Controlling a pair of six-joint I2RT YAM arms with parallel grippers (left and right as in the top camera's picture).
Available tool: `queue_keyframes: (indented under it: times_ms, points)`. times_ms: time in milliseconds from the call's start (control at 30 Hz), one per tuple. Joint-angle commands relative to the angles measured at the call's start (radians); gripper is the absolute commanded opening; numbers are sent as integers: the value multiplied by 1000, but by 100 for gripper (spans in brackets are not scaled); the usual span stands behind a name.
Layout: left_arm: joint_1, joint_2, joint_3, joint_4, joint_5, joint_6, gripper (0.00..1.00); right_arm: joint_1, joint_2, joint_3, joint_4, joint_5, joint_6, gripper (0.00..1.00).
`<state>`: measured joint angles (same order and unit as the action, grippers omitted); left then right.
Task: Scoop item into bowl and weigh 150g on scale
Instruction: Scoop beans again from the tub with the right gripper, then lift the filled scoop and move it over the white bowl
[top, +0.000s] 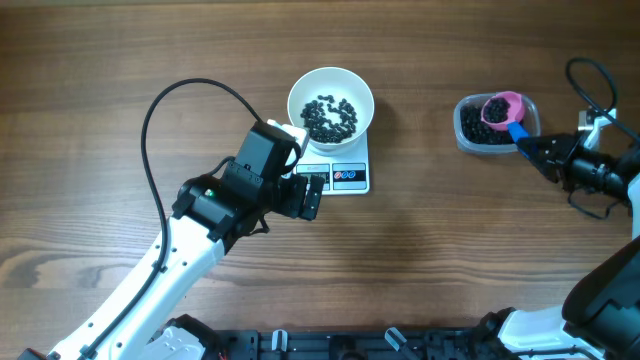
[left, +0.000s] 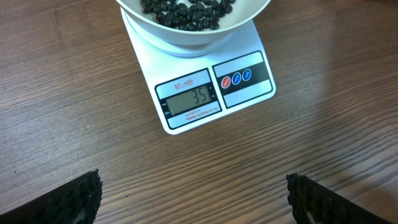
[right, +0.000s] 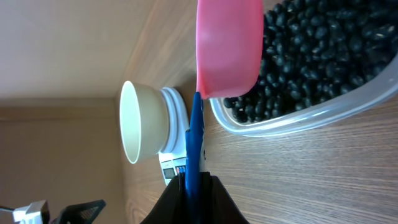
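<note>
left arm (top: 215, 205): jaws gaping empty, hovering near scale (top: 350, 176)
bowl (top: 345, 78): sitting on scale, beads (top: 330, 118) lying inside
scale: reading 35
tub (top: 463, 128): holding more beads
right arm (top: 600, 175): jaws clenching blue scoop (top: 503, 107) handle, pink cup hanging over tub

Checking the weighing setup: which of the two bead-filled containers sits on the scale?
The round white bowl, resting on the scale; the clear tub stands apart from it.
</note>
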<state>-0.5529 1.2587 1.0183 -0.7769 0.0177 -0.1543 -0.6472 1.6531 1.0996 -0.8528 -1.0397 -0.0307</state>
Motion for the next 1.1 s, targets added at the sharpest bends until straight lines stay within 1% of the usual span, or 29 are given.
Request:
queue_keyframes:
  times_ms: [0,200,300,400,467,567,633,667,733,767,867,967,1067]
  points:
    - [8,1,-13,3,8,13,100,-2,10,-12,-5,-103,-21,4]
    - [8,1,-13,3,8,13,100,-1,10,-11,-24,-346,-18,4]
    - [8,1,-13,3,8,13,100,-1,10,-11,-27,-411,33,4]
    - [8,1,-13,3,8,13,100,19,10,-11,-27,-438,35,4]
    - [8,1,-13,3,8,13,100,60,10,-11,-27,-461,37,4]
    - [8,1,-13,3,8,13,100,170,10,-11,1,-459,96,4]
    - [8,1,-12,3,8,13,100,264,10,-11,72,-459,160,4]
    - [8,1,-12,3,8,13,100,343,10,-11,167,-459,237,4]
    - [8,1,-13,3,8,13,100,424,10,-11,300,-458,346,4]
    - [8,1,-13,3,8,13,100,469,10,-11,399,-438,417,4]
    - [8,1,-13,3,8,13,100,560,10,-11,633,-324,571,4]
    - [8,1,-13,3,8,13,100,616,10,-11,787,-277,663,4]
    - [8,1,-13,3,8,13,100,660,10,-11,795,-188,658,4]
